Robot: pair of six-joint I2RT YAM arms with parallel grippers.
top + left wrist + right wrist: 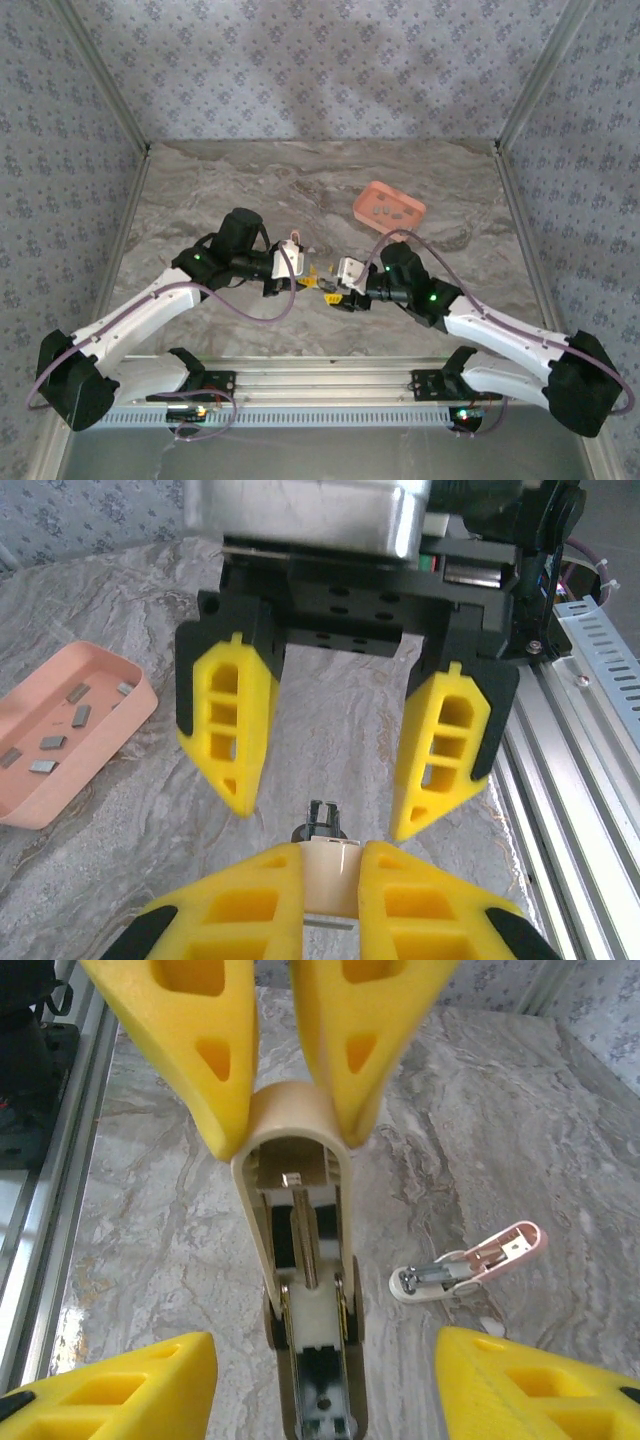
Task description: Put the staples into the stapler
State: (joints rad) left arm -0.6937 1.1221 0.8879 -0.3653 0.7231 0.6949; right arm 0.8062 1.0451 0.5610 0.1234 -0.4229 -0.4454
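Note:
A beige stapler (300, 1260) is swung open, its empty metal channel facing up. My left gripper (330, 845) is shut on its rounded upper end (330, 875), with the yellow fingers (225, 1080) pinching both sides. My right gripper (325, 1345) is open, its fingers wide apart on either side of the stapler's lower part without touching it. In the top view both grippers (305, 280) (330, 290) meet tip to tip at the table's middle front. The staples (50, 742), several small dark grey strips, lie in the salmon-pink tray (110, 735) (390, 207) at the back right.
A second small pink and white stapler (465, 1265) lies open on the marble table (220, 190), beside the held one. Aluminium rails (580, 740) run along the near edge. Patterned walls enclose the table on three sides.

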